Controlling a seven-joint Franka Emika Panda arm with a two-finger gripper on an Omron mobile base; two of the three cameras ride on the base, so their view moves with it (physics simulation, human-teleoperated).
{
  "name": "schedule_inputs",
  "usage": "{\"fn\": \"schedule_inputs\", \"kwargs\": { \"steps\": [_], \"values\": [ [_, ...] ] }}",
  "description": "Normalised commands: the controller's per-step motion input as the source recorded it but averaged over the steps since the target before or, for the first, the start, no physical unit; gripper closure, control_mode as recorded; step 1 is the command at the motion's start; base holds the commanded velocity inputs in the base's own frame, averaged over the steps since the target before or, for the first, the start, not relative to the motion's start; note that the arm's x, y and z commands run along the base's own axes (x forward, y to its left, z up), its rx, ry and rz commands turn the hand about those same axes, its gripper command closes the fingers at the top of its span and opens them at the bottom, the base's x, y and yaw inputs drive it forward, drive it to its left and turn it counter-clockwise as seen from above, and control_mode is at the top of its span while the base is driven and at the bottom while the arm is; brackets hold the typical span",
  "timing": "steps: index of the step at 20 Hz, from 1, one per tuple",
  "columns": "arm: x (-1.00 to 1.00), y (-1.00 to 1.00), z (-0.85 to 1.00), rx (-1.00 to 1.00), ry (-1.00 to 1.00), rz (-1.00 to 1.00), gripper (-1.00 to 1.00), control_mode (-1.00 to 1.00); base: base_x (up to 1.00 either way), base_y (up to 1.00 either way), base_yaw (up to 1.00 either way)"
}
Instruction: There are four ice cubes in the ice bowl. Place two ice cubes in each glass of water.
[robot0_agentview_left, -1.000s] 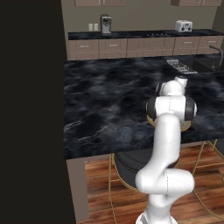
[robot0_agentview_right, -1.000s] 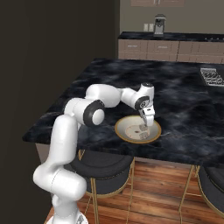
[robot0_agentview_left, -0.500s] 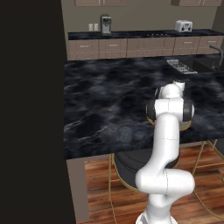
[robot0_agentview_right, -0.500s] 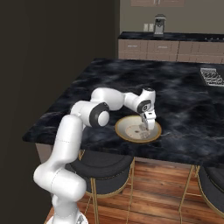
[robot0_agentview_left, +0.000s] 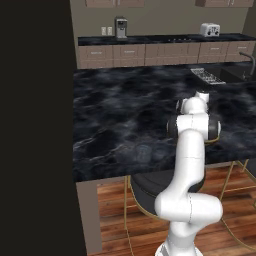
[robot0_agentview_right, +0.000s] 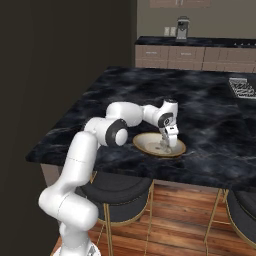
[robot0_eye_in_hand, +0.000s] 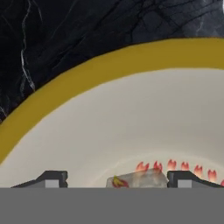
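Black marble forms the island counter (robot0_agentview_right: 210, 125) on which the bowl (robot0_agentview_right: 145, 144) is set, near the front edge. Inside the bowl, one ice cube (robot0_eye_in_hand: 139, 179) is seen at six o'clock in the hand view, lying between the two finger tips (robot0_eye_in_hand: 51, 179) with a gap on the left only. The gripper (robot0_agentview_right: 167, 146) is lowered into the bowl, its jaws spread apart and nothing clamped. Two glasses (robot0_agentview_left: 145, 152) are faintly made out on the counter at nine o'clock from the arm (robot0_agentview_left: 192, 145).
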Motion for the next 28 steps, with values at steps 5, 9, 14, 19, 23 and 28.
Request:
{"fn": "schedule_inputs", "kwargs": {
  "steps": [5,9,14,19,23,28],
  "values": [
    [-0.07,-0.27,-0.19,0.04,0.02,0.00,-1.00,-1.00,0.00,0.00,0.00],
    [-0.28,-0.02,-0.07,0.06,0.00,0.00,-1.00,-1.00,0.00,0.00,0.00],
    [-0.04,0.11,0.00,0.04,-0.01,0.00,-1.00,-1.00,0.00,0.00,0.00],
    [0.00,0.29,0.00,0.02,-0.03,0.00,-1.00,-1.00,0.00,0.00,0.00],
    [-0.08,0.07,-0.13,0.00,0.00,0.00,-1.00,-1.00,0.00,0.00,0.00],
    [0.00,0.00,-0.28,0.00,0.00,-0.01,-1.00,-1.00,0.00,0.00,0.00]
  ]
}}
